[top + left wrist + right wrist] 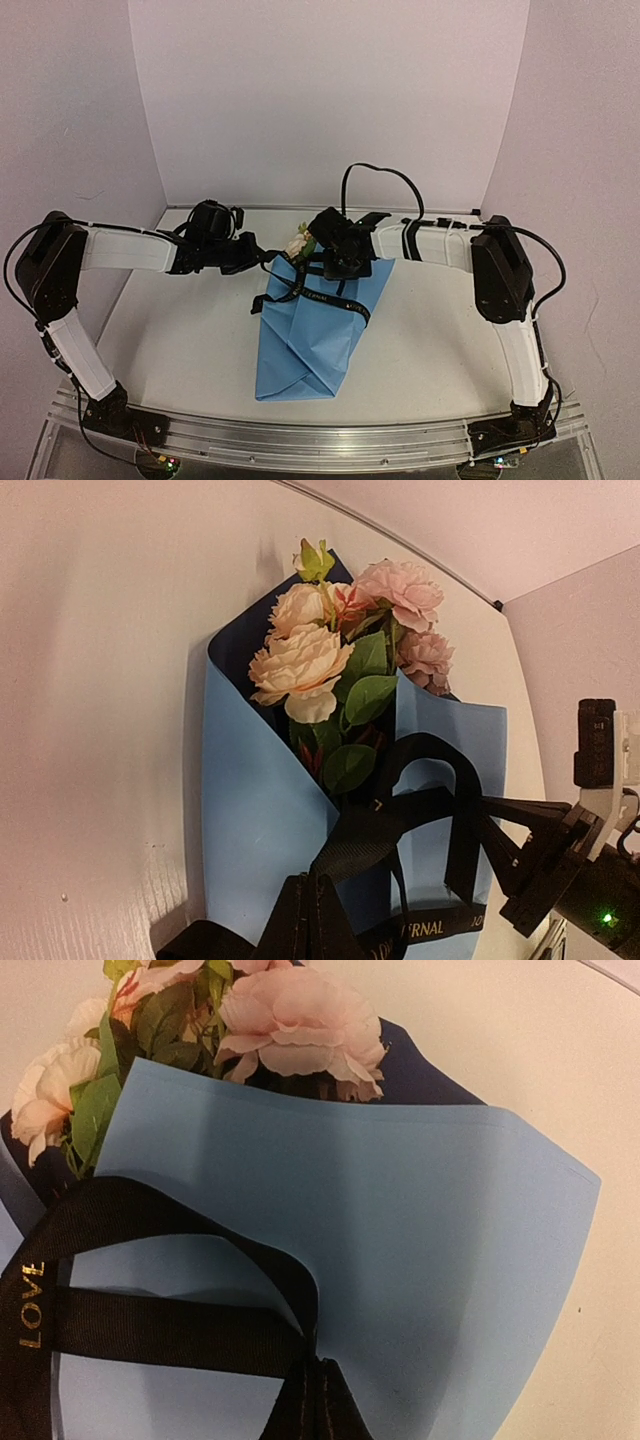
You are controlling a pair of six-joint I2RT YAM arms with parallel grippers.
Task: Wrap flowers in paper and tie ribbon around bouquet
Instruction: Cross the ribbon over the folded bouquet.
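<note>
**Ribbon (345,303) pinched from both sides over the bouquet (310,345)**

Top view: The bouquet lay on the table (170,340) between the two arms. Its narrow folded end pointed toward the bases and the flowers (300,243) sat at the far end. The left gripper (252,262) was at the bundle's upper left edge and the right gripper (343,265) over its upper right, both meeting the ribbon. The jaws were too dark and small to read from here. The ribbon crossed the bundle as a slanted black band, with loose loops at the left.

Left wrist view: The left gripper's fingers were closed tight on the ribbon at the bottom edge, mostly cut off by the frame. A ribbon loop stood up off the paper (250,800), and the right gripper pinched its far side. The roses were pale pink and cream with green leaves, and the paper's navy inner face showed behind them. The gold lettering on the ribbon was partly cut off.

Right wrist view: The right gripper's fingers were shut on the ribbon at the bottom, with only the tips showing. A light blue fold hid the stems. Gold "LOVE" was legible on the ribbon at the left.
</note>
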